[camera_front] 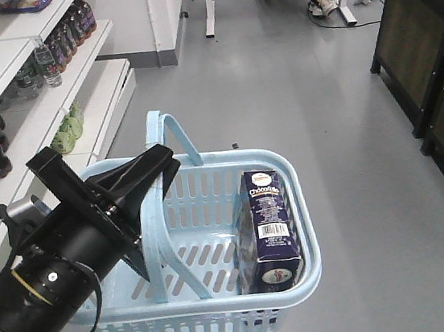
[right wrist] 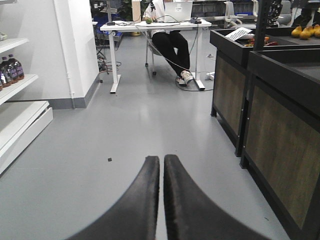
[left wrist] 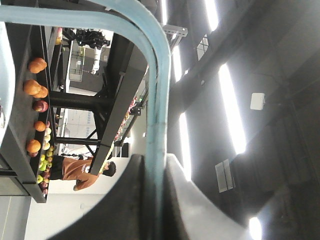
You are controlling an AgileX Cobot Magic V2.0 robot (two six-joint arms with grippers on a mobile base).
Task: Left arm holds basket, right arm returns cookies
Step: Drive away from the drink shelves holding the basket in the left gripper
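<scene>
The left gripper [camera_front: 156, 171] is clamped on both hoop handles [camera_front: 155, 239] of the pale blue basket [camera_front: 308, 232] and holds it above the grey floor [camera_front: 293, 84], beside the drink shelves [camera_front: 10, 87]. The left wrist view confirms the grip: the handles run straight between the two black fingers [left wrist: 125, 205].

The carton of cookies [camera_front: 270, 229] is inside the basket, against its right wall. Its long axis runs from the near rim toward the far rim. The lettered end is farther from the robot and the barcode panel faces up. It looks propped against the wall rather than lying flat, though the exact lean is hard to judge.

The right gripper [right wrist: 161, 160] is clenched on nothing, its fingers pressed together and pointing out over bare floor. Its camera shows neither basket nor carton, and the front view does not show the right arm, so the exact offset cannot be told. The carton sits in the right half of the basket, away from the left arm [camera_front: 57, 271]. The right arm, being free, is the one to take it, probably by opening, coming in from above and closing across the carton's narrow width.
</scene>
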